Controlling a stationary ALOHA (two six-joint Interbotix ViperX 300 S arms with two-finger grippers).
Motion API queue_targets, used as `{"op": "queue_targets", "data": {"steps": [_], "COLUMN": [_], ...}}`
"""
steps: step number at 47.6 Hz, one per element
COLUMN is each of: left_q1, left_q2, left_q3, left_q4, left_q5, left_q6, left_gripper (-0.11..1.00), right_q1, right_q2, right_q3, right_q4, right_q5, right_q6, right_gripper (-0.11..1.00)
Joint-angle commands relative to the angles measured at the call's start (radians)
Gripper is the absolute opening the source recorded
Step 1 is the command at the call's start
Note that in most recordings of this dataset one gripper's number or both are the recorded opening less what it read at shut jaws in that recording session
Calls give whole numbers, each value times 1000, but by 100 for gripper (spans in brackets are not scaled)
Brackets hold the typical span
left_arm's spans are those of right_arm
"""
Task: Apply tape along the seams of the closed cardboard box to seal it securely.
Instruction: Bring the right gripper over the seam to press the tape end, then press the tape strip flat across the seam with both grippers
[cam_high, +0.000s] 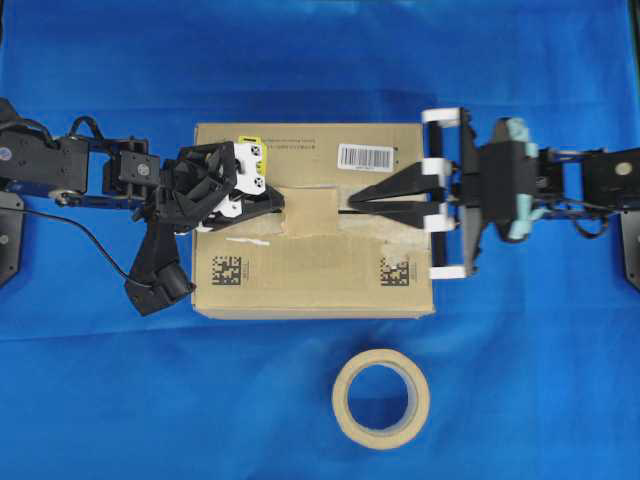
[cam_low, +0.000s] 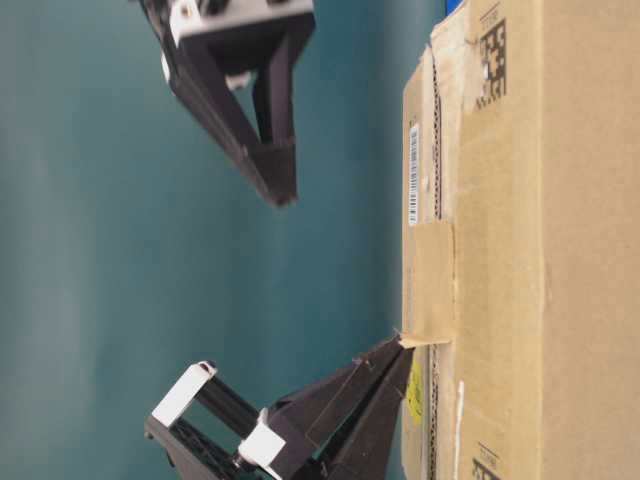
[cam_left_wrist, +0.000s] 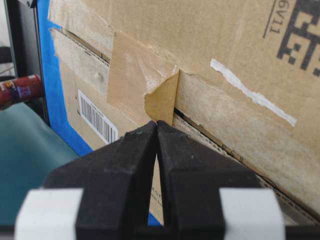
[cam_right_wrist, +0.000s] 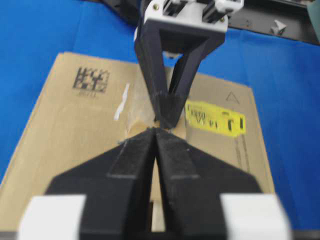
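The brown cardboard box (cam_high: 310, 270) lies in the middle of the blue cloth, flaps closed. A short tan tape strip (cam_high: 310, 210) lies across the seam (cam_left_wrist: 240, 161) near the box's middle. Its near end is curled up off the cardboard (cam_left_wrist: 162, 102). My left gripper (cam_high: 283, 205) is shut, with its tips pinching that lifted end (cam_low: 403, 345). My right gripper (cam_high: 350, 207) is shut and empty. It hangs clear above the box top (cam_low: 283, 197) and points at the left gripper (cam_right_wrist: 167, 117).
A round beige tape roll (cam_high: 341, 398) lies on the cloth in front of the box. On the box top are a yellow sticker (cam_high: 250, 145), a white barcode label (cam_high: 365, 155), two black square codes and a white torn remnant (cam_high: 250, 240).
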Motion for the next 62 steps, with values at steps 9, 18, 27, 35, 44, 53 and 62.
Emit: {"op": "queue_targets", "data": {"steps": [9, 18, 27, 35, 44, 53, 62], "left_q1": [-2, -2, -2, -5, -6, -6, -2], "left_q2": [-18, -17, -15, -14, -12, -12, -12], "left_q3": [-17, -18, -21, -25, -25, -25, -25], "left_q4": [3, 2, 2, 2, 2, 2, 0], "left_q5": [-2, 2, 2, 2, 2, 2, 15], "left_q6": [-2, -5, -5, -6, -9, -15, -26], "left_gripper": [0, 0, 0, 0, 0, 0, 0], "right_q1": [-2, -2, -3, -21, -31, -29, -23], "right_q2": [94, 158, 199, 225, 255, 258, 258], "right_q3": [-114, -137, -138, -137, -138, -130, -130], "right_q4": [35, 57, 67, 86, 87, 86, 87], "right_q5": [34, 29, 28, 28, 28, 26, 31], "right_q6": [2, 3, 3, 3, 3, 3, 3], "right_gripper": [63, 50, 44, 44, 44, 44, 44]}}
